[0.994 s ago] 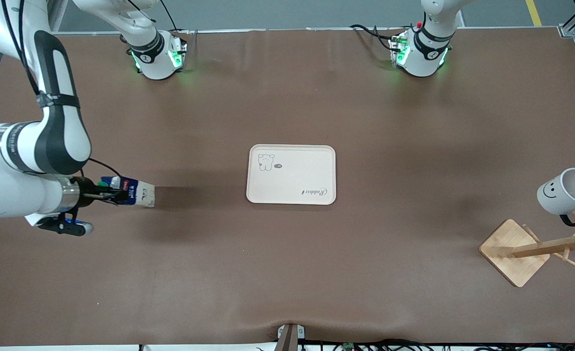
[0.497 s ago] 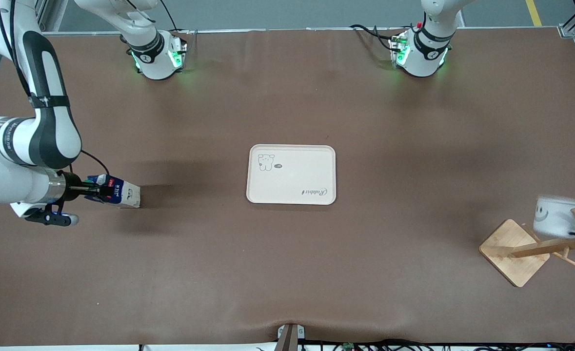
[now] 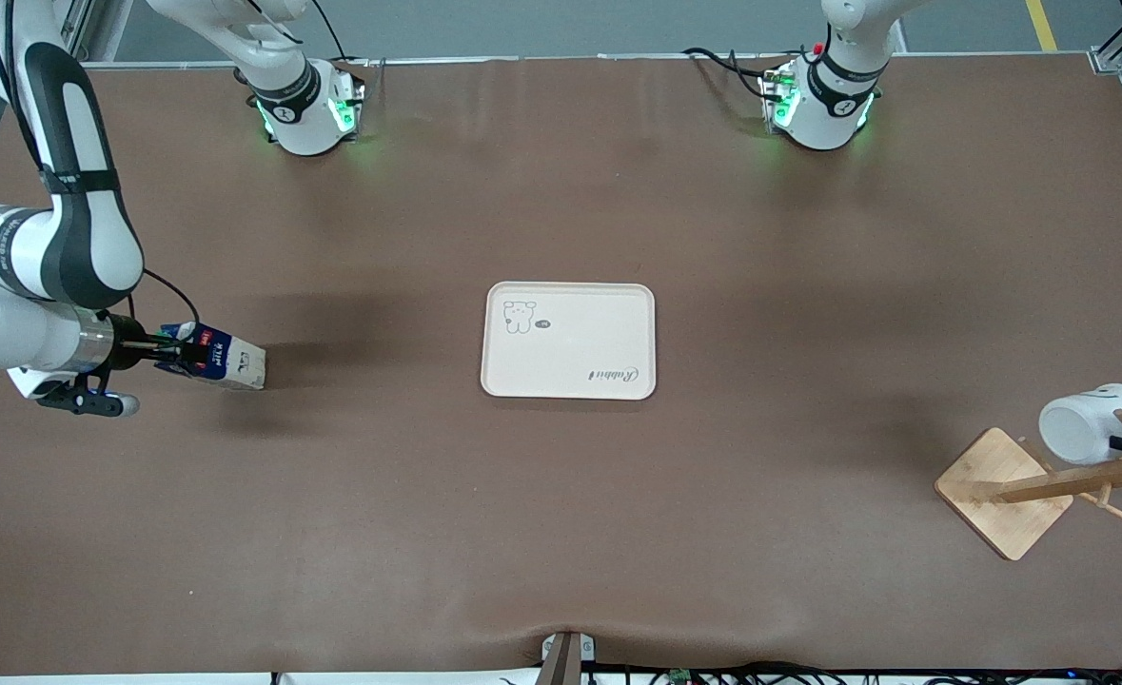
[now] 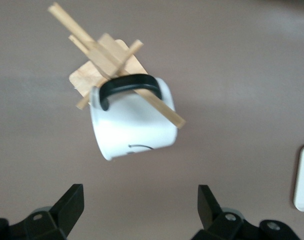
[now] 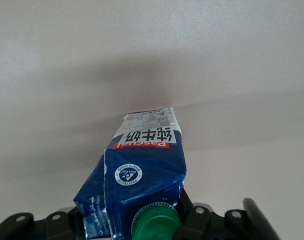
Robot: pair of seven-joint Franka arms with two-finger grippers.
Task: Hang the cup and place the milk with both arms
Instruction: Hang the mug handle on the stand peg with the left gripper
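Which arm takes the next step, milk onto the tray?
Right. The right gripper is shut on the milk at the right arm's end of the table, tray bare at centre. The left gripper is open, apart from the cup hanging on the wooden rack.

Brown cloth-covered table [image 3: 561,533] under my arms.
On it: cream rectangular plastic tray [image 3: 568,340] at centre, wooden mug rack's square base [image 3: 1002,491] toward my left arm's end.
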